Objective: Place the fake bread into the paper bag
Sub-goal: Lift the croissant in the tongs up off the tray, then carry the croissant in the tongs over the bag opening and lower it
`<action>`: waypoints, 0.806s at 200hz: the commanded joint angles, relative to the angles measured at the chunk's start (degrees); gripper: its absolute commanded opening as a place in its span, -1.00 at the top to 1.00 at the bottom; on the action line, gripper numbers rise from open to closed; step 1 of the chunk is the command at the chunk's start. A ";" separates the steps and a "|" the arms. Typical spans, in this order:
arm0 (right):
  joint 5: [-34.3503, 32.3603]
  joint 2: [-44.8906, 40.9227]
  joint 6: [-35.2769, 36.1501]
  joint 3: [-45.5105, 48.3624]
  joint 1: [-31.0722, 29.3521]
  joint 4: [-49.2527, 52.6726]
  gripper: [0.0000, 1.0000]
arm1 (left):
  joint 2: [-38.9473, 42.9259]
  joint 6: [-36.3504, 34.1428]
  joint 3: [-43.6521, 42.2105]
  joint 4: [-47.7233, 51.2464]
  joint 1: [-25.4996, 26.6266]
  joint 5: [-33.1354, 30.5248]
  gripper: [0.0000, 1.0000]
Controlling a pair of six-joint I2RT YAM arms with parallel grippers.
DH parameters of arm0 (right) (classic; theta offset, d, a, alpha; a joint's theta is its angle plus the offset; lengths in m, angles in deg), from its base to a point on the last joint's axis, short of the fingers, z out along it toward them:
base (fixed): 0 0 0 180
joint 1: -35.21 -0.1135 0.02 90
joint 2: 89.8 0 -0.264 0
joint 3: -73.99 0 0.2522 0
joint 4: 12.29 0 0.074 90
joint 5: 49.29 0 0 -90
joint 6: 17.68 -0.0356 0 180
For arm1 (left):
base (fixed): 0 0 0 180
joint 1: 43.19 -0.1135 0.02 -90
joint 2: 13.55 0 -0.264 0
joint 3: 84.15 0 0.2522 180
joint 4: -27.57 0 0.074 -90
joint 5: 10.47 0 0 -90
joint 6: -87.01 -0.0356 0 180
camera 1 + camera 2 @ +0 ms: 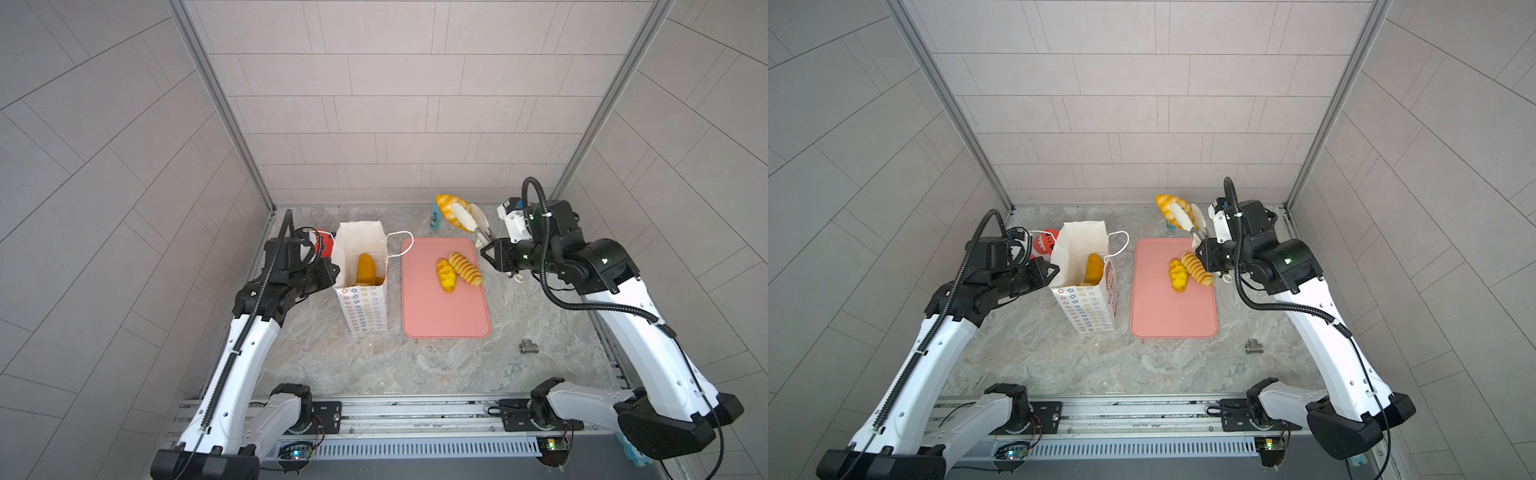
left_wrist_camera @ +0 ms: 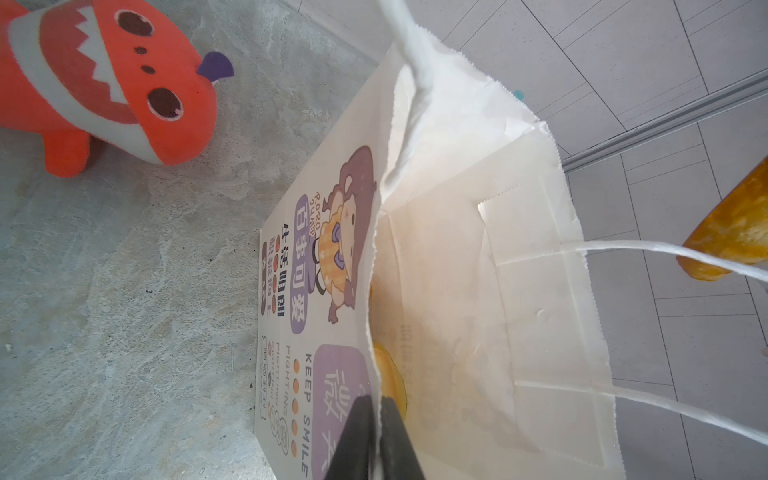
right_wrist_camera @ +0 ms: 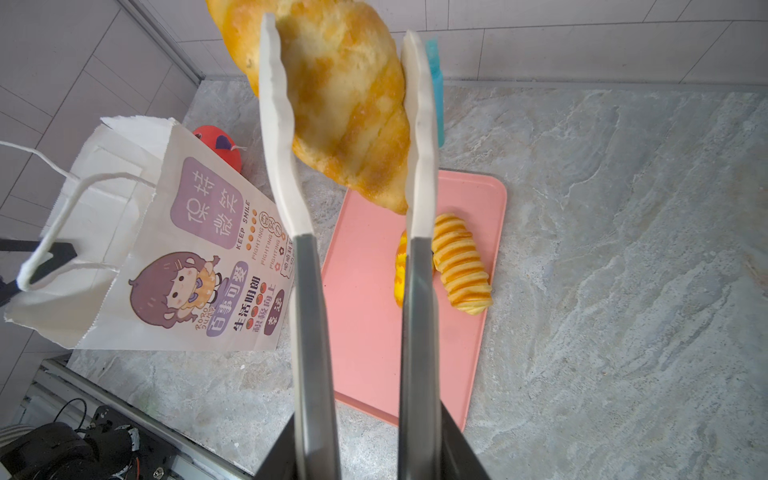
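The white paper bag (image 1: pixel 361 307) (image 1: pixel 1084 307) stands upright and open left of the tray. My left gripper (image 1: pixel 332 270) (image 2: pixel 380 419) is shut on the bag's rim (image 2: pixel 376 291), one black finger on each side of the paper. A long loaf (image 1: pixel 365 268) (image 1: pixel 1094 268) leans inside the bag. My right gripper (image 1: pixel 492 249) (image 3: pixel 365 449) is shut on the metal handles of white-tipped tongs (image 1: pixel 469 224) (image 3: pixel 415 124). The tongs clamp a golden fake bread (image 1: pixel 446 205) (image 3: pixel 349 104) in the air behind the tray. An oval bun (image 1: pixel 446 275) and a striped roll (image 1: pixel 465 268) (image 3: pixel 461 262) lie on the pink tray (image 1: pixel 444 316).
A red-orange shark toy (image 1: pixel 322 245) (image 2: pixel 104 83) sits behind the bag on its left. A blue bottle (image 1: pixel 435 218) stands at the back wall beneath the held bread. A metal pipe fitting (image 1: pixel 528 346) lies right of the tray's front corner. Walls close in on three sides.
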 commanded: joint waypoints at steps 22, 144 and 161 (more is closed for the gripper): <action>1.36 0.96 0.53 -4.84 0.24 -0.62 0.22 | 0.12 -0.56 1.67 0.35 -0.18 0.15 0.78; 6.68 6.24 -2.16 -12.16 -4.95 -4.92 0.25 | -0.13 -0.28 1.82 0.06 -0.18 0.10 0.78; 6.13 7.29 -2.13 -13.48 -6.49 -5.20 0.25 | -0.07 -0.28 1.74 0.03 -0.16 0.09 0.78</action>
